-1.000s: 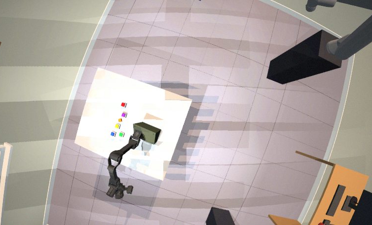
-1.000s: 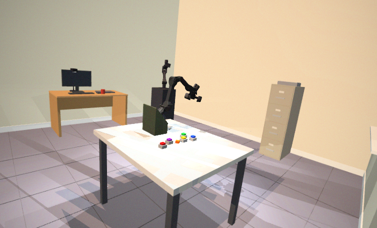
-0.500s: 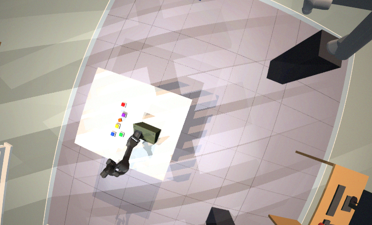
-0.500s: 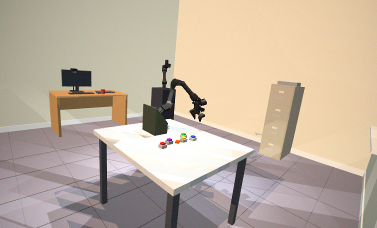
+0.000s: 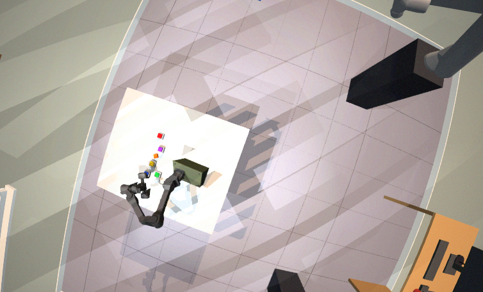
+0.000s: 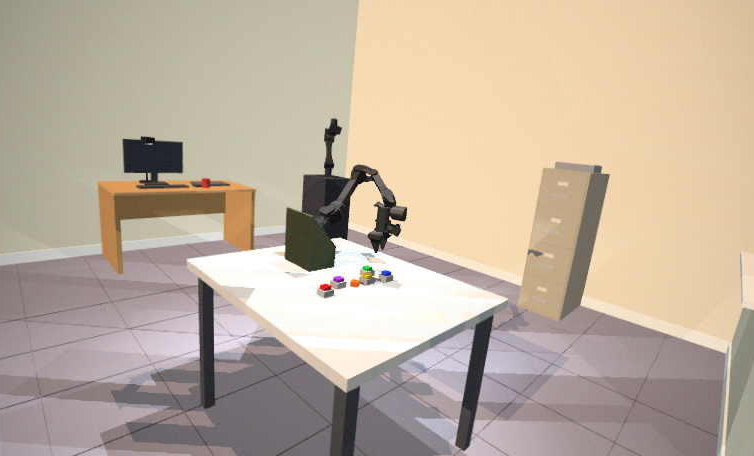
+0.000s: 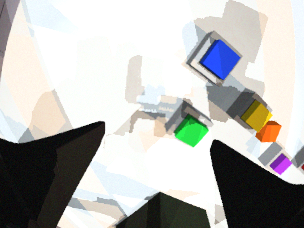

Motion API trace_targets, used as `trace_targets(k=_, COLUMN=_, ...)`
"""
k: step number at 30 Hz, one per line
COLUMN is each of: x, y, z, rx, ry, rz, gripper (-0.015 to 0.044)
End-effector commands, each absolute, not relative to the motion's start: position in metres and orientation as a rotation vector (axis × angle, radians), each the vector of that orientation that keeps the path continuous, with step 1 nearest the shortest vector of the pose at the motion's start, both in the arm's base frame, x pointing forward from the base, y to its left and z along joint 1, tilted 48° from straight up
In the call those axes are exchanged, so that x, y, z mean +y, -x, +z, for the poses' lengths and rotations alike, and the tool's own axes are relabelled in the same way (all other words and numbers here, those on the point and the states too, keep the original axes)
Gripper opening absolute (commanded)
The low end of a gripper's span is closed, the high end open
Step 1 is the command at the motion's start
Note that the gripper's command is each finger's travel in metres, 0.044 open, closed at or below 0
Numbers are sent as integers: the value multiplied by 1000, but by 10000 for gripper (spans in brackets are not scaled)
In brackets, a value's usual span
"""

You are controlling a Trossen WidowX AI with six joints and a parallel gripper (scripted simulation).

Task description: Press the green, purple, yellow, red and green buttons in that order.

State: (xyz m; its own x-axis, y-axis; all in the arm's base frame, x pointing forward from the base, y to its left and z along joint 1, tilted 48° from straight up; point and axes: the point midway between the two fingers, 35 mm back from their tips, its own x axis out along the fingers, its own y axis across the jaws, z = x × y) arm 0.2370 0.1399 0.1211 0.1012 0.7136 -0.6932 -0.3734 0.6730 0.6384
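I have the tool (image 6: pixel 377 246) hanging above the bench (image 6: pixel 425 334) near the button cluster, fingers spread wide with nothing between them. Through the wrist camera the green button (image 7: pixel 191 130) sits almost centred between the two dark fingers, so I judge step one, the first green press, is the one in hand and not yet done. The green button (image 6: pixel 367 269) is at the arm's end of the row, with the blue button (image 7: pixel 219 60) just beside it, then the yellow button (image 7: pixel 256 114), an orange block (image 7: pixel 268 130) and the purple button (image 7: pixel 280 164) trailing away; the red button (image 6: pixel 325 288) is furthest off. These caps look like small stiff plastic squares on grey housings, light and springy, so there is nothing to grip: I expect to push straight down on the middle of the cap with one fingertip until it stops. The risk I see is the wide spread, since the other finger could brush the blue button or, later on, the orange block. How high the tips stand over the cap I cannot quite tell from these views.
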Motion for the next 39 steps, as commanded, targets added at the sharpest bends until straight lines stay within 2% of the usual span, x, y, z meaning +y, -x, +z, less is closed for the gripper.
trace_targets(k=1, x=98, y=-230, z=95, rx=1366, ry=-605, rz=647, gripper=400)
trace_targets(k=12, x=86, y=-226, z=89, rx=1400, ry=-697, rz=590, gripper=400)
trace_targets(k=19, x=130, y=-231, z=49, rx=1399, ry=-699, rz=591, gripper=216)
trace_targets(k=26, x=131, y=-231, z=48, rx=1399, ry=-699, rz=592, gripper=32)
trace_targets(k=27, x=131, y=-231, z=48, rx=1399, ry=-699, rz=592, gripper=20)
trace_targets(k=39, x=134, y=-232, z=45, rx=1399, ry=-699, rz=592, gripper=20)
